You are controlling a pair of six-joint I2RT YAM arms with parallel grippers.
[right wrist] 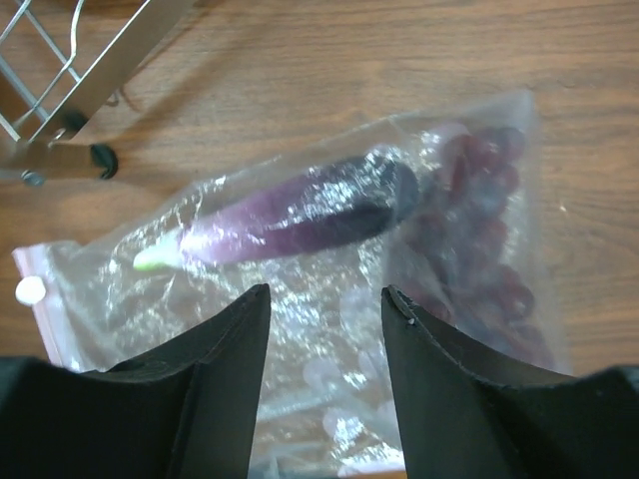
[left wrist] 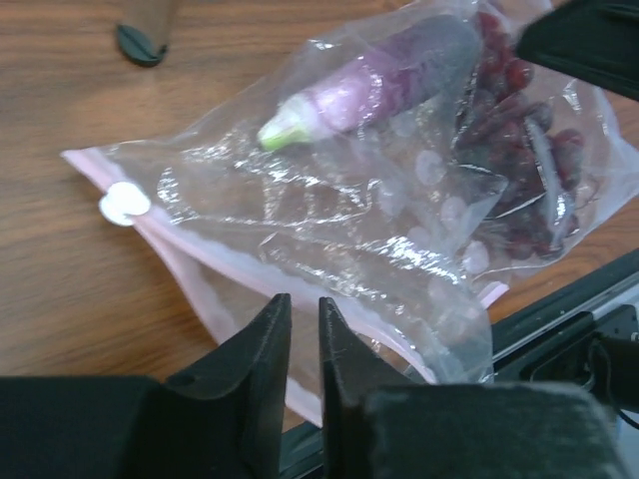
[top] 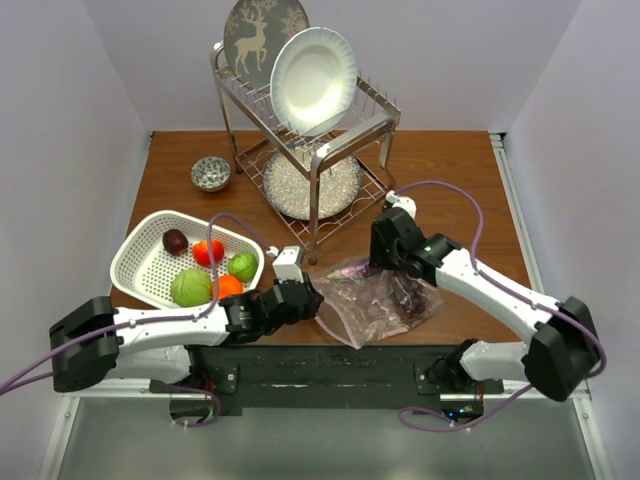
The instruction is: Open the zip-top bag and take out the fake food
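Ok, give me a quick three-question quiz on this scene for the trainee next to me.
1. True or false: the bag is empty.
2. Which sits in the basket? A) plate B) cabbage C) bowl
3. Is the right gripper open or shut?
Key: 1 false, the eggplant and grapes are inside; 2 B; 3 open.

- No text, label, brand or number can be read.
- Only a deer figure is shown, on the grey plate (top: 252, 38) at the far edge of the table (top: 455, 158).
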